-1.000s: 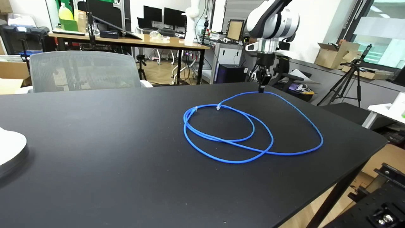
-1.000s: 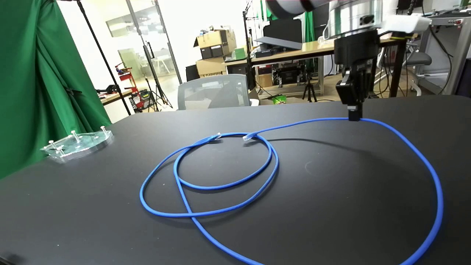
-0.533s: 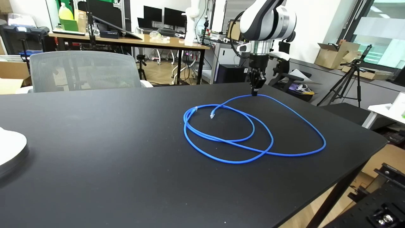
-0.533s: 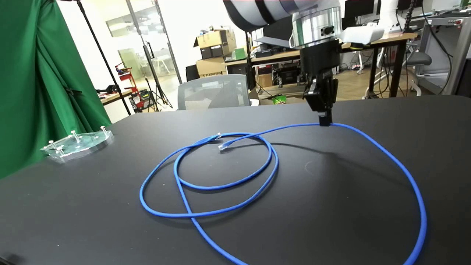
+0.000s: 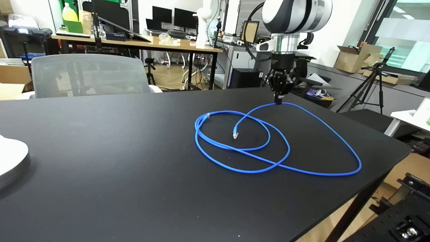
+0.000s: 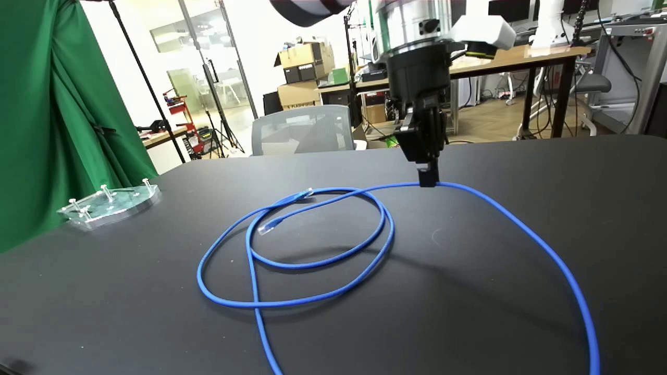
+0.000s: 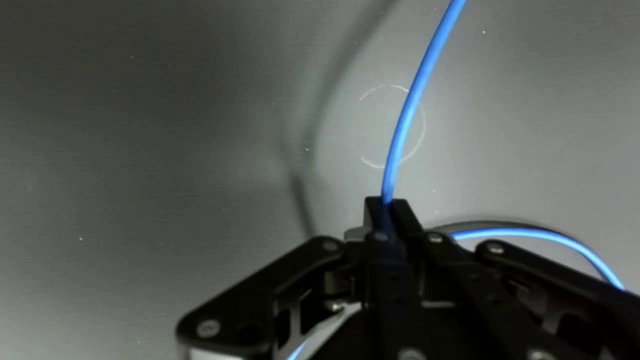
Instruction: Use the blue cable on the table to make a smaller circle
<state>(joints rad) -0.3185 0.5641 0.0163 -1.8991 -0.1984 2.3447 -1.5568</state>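
The blue cable (image 5: pixel 248 172) lies in overlapping coils on the black table (image 5: pixel 117 161), with a wide loop running off to one side. My gripper (image 5: pixel 278 101) is shut on the cable partway along that loop and holds it a little above the surface, where it casts a shadow. In the wrist view the cable (image 7: pixel 407 117) runs straight into the pinched fingertips of the gripper (image 7: pixel 388 202). From the gripper (image 6: pixel 429 179), one length leads to a free plug end (image 6: pixel 268 226) hanging over the inside of the coil. Another plug end (image 6: pixel 307 193) rests at the coil's far side.
A transparent plate with upright bolts (image 6: pixel 112 205) sits toward the table's side near the green curtain (image 6: pixel 62 120). A white round-edged object (image 5: pixel 13 156) stands at the left in an exterior view. Beyond the far edge is a grey mesh chair (image 5: pixel 90 75).
The gripper has carried the held stretch of cable leftward in an exterior view, across the table. The free plug has slid over the coil's rim into its inside, and the wide loop has shifted.
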